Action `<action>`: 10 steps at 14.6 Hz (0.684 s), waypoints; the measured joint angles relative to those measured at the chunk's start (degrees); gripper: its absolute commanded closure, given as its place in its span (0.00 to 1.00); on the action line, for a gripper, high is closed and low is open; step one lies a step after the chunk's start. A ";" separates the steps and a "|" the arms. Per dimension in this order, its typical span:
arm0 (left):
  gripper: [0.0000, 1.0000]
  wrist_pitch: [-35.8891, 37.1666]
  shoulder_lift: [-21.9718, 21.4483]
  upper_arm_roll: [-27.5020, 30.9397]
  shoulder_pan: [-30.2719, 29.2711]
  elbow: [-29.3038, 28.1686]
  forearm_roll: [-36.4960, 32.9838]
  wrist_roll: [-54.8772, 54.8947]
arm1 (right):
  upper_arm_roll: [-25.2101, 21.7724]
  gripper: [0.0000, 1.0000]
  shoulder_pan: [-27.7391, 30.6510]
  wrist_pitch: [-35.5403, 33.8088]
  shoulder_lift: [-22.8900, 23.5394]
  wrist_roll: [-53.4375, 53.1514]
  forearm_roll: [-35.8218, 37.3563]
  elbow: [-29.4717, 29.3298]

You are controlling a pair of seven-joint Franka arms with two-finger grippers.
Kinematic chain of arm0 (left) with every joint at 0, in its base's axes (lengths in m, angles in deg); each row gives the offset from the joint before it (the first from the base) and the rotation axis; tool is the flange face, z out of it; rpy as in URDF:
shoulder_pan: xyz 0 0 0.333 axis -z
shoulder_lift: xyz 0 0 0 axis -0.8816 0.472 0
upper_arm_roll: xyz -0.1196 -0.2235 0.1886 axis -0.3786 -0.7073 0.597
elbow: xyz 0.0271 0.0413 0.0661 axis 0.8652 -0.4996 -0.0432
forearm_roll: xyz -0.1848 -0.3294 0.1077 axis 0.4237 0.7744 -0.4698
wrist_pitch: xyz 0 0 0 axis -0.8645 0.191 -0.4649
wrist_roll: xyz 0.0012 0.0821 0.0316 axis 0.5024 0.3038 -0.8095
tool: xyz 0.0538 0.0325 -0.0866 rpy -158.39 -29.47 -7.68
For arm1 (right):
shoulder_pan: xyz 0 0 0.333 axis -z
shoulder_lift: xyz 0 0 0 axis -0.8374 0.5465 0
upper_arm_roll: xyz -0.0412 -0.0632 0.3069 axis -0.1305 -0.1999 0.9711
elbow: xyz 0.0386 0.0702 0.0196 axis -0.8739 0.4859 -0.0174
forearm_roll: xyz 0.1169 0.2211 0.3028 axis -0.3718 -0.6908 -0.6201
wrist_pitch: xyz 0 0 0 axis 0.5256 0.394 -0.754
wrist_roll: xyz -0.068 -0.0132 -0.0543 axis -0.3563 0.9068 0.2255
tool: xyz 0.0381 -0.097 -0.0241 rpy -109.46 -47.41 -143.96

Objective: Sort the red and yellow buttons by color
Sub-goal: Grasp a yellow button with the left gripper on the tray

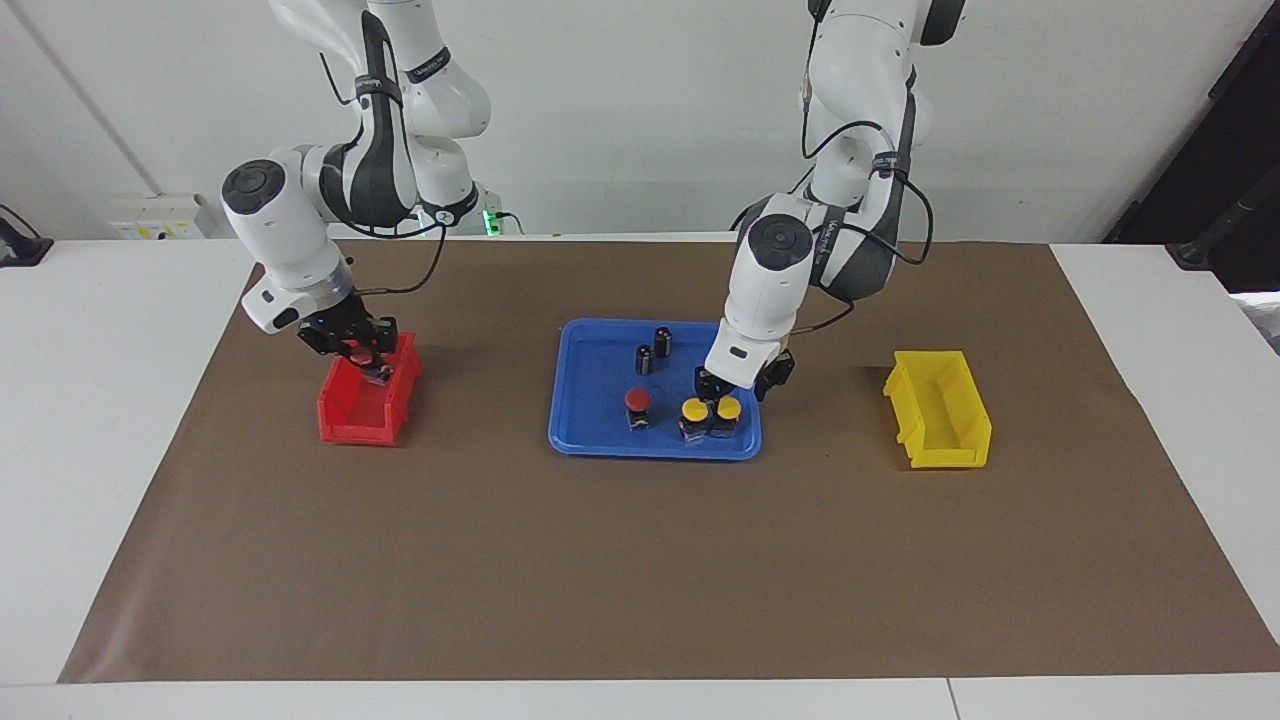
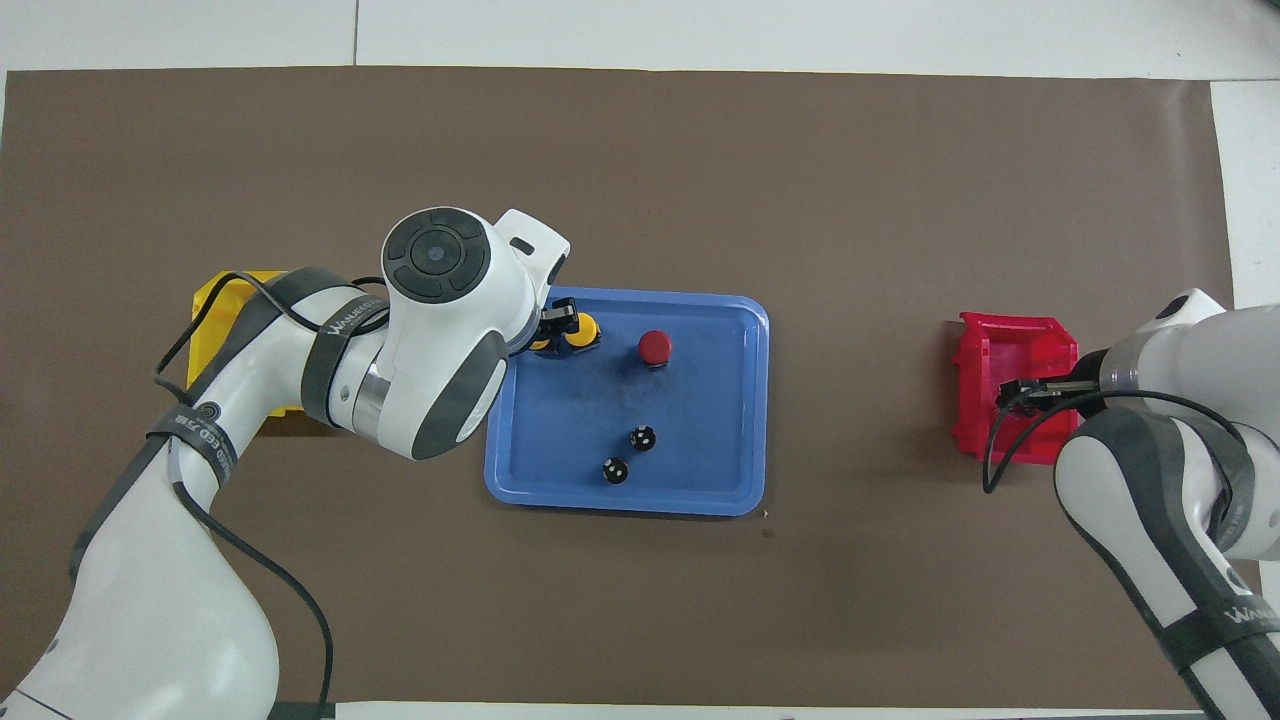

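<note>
A blue tray (image 1: pixel 596 428) (image 2: pixel 712 462) in the middle of the table holds one red button (image 1: pixel 638 401) (image 2: pixel 655 346) and two yellow buttons (image 1: pixel 694 410) (image 1: pixel 729 407) side by side. In the overhead view one yellow button (image 2: pixel 584 331) shows and the other is mostly hidden under the left arm. My left gripper (image 1: pixel 737 384) (image 2: pixel 556 324) is open, just above the yellow buttons. My right gripper (image 1: pixel 357 354) (image 2: pixel 1016 392) is shut on a second red button (image 1: pixel 359 351) and holds it over the red bin (image 1: pixel 350 424) (image 2: pixel 1008 350).
Two dark capless cylinders (image 1: pixel 663 340) (image 1: pixel 645 358) stand in the tray, nearer to the robots than the buttons. A yellow bin (image 1: pixel 940 412) (image 2: pixel 222 300) stands toward the left arm's end of the table. Brown paper covers the table.
</note>
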 measured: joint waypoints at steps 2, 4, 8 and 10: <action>0.32 -0.05 0.14 0.00 0.00 -0.09 0.04 0.00 | -0.09 0.94 0.30 0.72 0.14 0.70 0.00 0.99; 0.45 -0.10 0.17 0.03 0.00 -0.09 0.63 -0.02 | 0.02 0.93 0.28 0.74 0.19 0.71 0.00 1.79; 0.58 -0.62 0.17 0.01 0.11 -0.06 1.65 -0.03 | 0.09 0.63 0.07 0.78 0.46 0.75 0.00 2.41; 0.86 -1.35 0.17 -0.03 0.53 -0.06 2.13 -0.05 | 0.26 0.39 -0.18 0.80 0.51 0.76 0.00 2.45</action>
